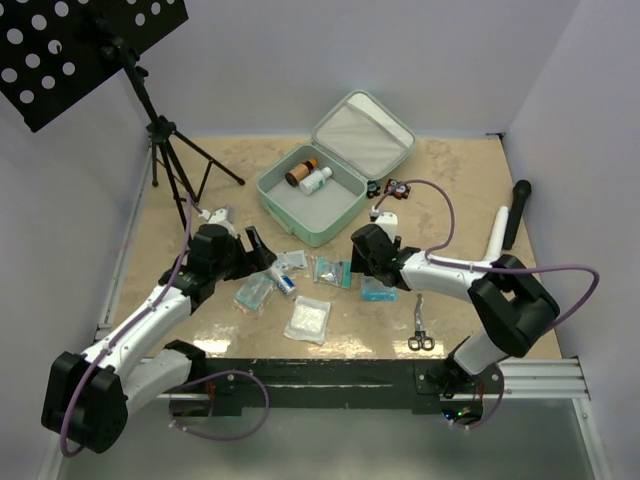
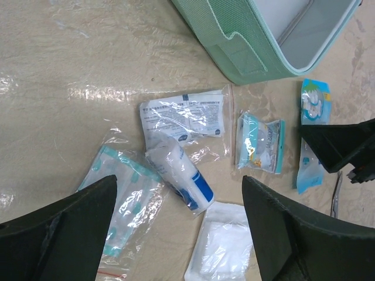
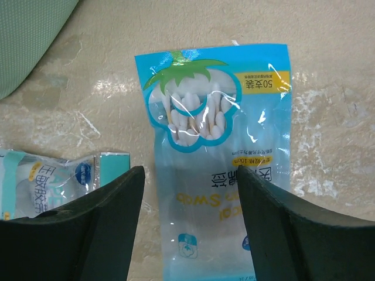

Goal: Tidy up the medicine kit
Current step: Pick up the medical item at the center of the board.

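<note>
Both arms lean in over the packets, hands open, kit open behind them.

In the top view the left arm runs from the lower left corner up and right, low along the table (image 1: 470,200), and its hand (image 1: 265,255) hangs above the packets at centre. Its fingers stand wide apart and hold nothing; in its wrist view a tube (image 2: 181,175) and a clear bag (image 2: 184,117) lie below the gap. The right arm folds at its elbow at lower right and stretches left, its hand (image 1: 358,270) tipped down. Its fingers are apart, one beside a blue swab pack (image 3: 217,146) lying flat, the other over it; whether they touch it I cannot tell. The kit (image 1: 300,228) sits at upper centre, lid tilted back, two bottles (image 1: 308,177) inside.
</note>
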### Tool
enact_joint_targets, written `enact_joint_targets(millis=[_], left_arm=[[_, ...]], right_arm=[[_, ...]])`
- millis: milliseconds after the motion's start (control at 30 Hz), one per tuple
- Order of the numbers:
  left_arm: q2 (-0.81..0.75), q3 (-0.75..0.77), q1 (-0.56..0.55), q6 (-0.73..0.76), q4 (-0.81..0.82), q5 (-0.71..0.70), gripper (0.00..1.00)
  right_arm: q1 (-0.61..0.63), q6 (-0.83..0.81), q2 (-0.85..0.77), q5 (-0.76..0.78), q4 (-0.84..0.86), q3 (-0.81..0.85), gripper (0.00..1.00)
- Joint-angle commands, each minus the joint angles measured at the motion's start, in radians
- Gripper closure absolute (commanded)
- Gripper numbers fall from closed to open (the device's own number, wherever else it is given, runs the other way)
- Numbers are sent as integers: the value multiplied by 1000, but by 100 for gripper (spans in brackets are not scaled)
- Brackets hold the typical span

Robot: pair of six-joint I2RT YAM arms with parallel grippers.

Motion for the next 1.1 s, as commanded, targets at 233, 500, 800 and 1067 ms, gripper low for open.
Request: enact_joint_targets(millis=[233,500,800,1067], left_arm=[[2,-26,-1,-27,67,27,9],[10,-15,-1,-15,70,29,9],[17,-17,-1,-19,88,41,9],[-7,-23,-1,-18,82,45,9]], right_arm=[[70,-13,104,74,-80,93,41],[76,0,81,74,-106,105,46],[68,22,-25,70,-171,153,37],[1,28,17,22,-135,93,39]])
